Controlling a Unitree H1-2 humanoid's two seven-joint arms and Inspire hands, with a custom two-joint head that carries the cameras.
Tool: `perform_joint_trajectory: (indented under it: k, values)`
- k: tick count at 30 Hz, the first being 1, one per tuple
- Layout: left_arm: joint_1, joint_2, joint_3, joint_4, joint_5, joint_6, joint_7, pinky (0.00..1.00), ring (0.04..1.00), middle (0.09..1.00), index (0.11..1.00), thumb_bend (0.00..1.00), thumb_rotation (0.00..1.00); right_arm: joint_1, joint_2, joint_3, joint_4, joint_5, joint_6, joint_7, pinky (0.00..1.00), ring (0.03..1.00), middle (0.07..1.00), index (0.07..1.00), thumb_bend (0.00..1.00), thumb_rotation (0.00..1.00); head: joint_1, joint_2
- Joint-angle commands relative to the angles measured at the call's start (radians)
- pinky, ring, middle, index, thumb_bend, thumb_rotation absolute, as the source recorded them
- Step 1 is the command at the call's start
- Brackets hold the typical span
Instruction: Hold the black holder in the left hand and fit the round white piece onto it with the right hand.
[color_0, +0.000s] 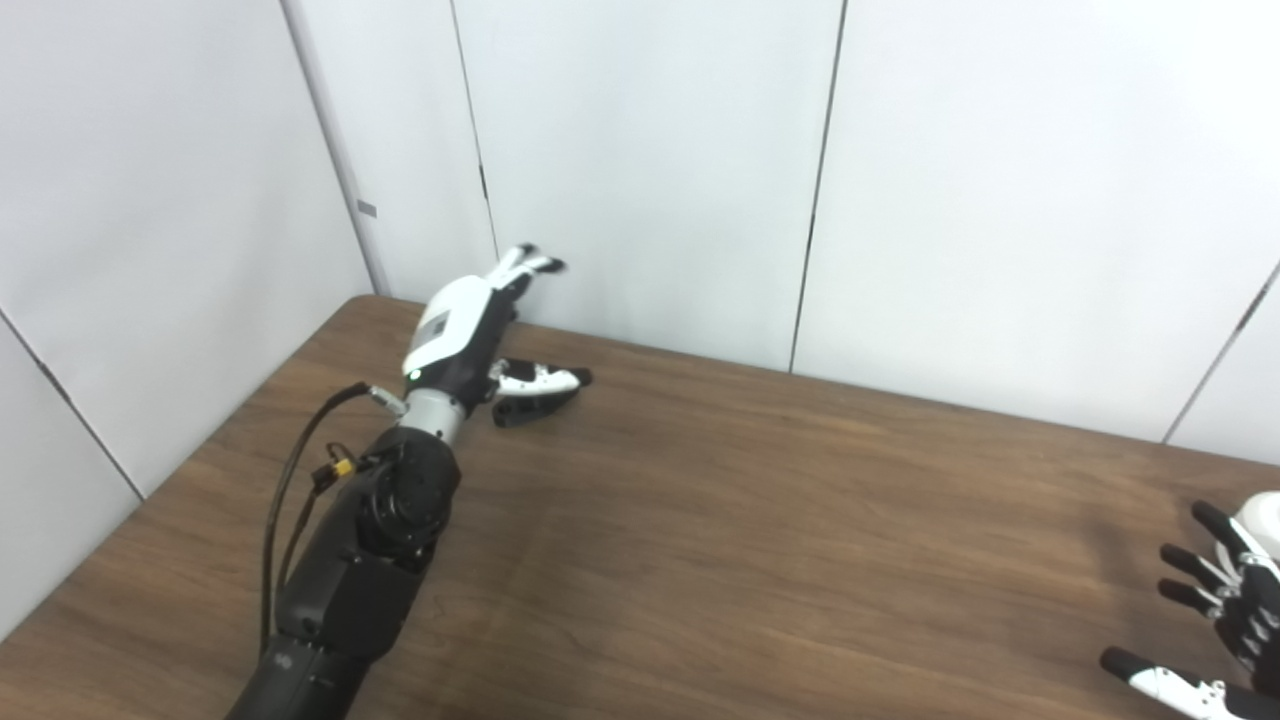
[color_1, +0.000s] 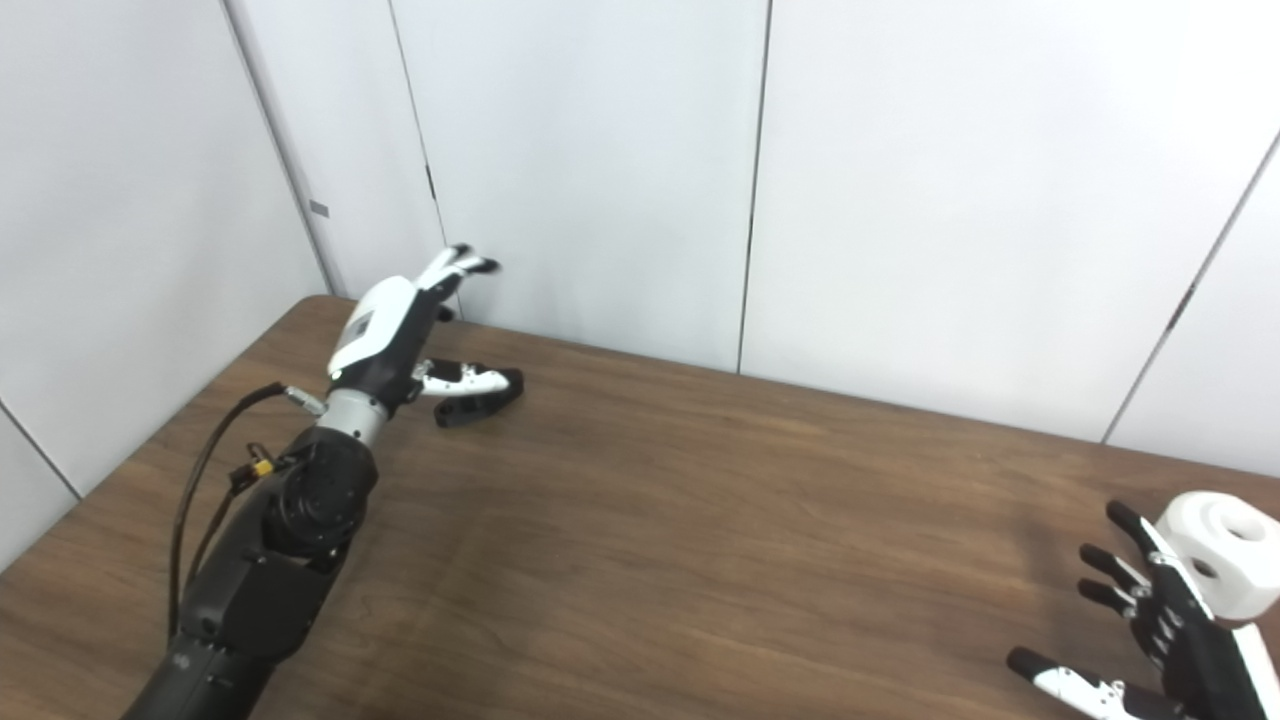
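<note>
The black holder (color_0: 528, 408) lies on the brown table (color_0: 760, 520) near its far left corner. My left hand (color_0: 465, 330) reaches over it, open. Its fingers (color_0: 525, 262) point up toward the wall and its thumb lies just above the holder; I cannot tell whether they touch. The round white piece (color_1: 1225, 552), with a hole in its top, stands on the table at the right edge, cut off in the left eye view. My right hand (color_1: 1160, 630) is open with its fingers spread, just left of the white piece and holding nothing.
White wall panels (color_0: 650, 160) close off the table at the back and on the left. The left arm (color_0: 350, 570) with its cable lies across the table's left part.
</note>
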Motion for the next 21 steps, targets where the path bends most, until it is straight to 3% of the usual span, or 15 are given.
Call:
perform_joint_trajectory:
  k: [1, 6, 9, 13, 21]
  values:
    - [-0.054, 0.036, 0.011, 0.003, 0.022, 0.011, 0.043, 0.75, 0.999, 1.0, 0.966, 0.92, 0.18, -0.023, -0.022, -0.009, -0.03, 0.01, -0.039, 0.005, 0.78, 0.85, 0.978, 0.913, 0.63, 0.02, 0.0, 0.0]
    - [-0.057, 0.064, -0.009, 0.033, 0.064, 0.076, 0.043, 0.8, 1.0, 1.0, 0.956, 0.94, 0.25, -0.022, -0.029, -0.012, -0.029, 0.014, -0.05, 0.009, 0.77, 0.845, 0.973, 0.918, 0.61, 0.02, 0.004, 0.007]
    - [-0.06, 0.073, -0.029, 0.047, 0.095, 0.142, 0.026, 0.91, 1.0, 1.0, 0.954, 0.99, 0.32, -0.022, -0.03, -0.014, -0.027, 0.015, -0.053, 0.01, 0.78, 0.847, 0.973, 0.917, 0.62, 0.03, 0.004, 0.008]
    - [-0.064, 0.079, -0.053, 0.063, 0.114, 0.213, 0.015, 0.98, 1.0, 1.0, 0.945, 1.0, 0.35, -0.021, -0.031, -0.015, -0.03, 0.012, -0.05, 0.005, 0.77, 0.842, 0.97, 0.912, 0.63, 0.06, 0.004, 0.009]
    - [-0.072, 0.093, -0.106, 0.124, 0.129, 0.286, -0.009, 1.0, 1.0, 1.0, 0.863, 1.0, 0.4, -0.013, -0.032, -0.02, -0.05, 0.006, -0.033, -0.003, 0.78, 0.846, 0.968, 0.905, 0.63, 0.08, -0.001, 0.018]
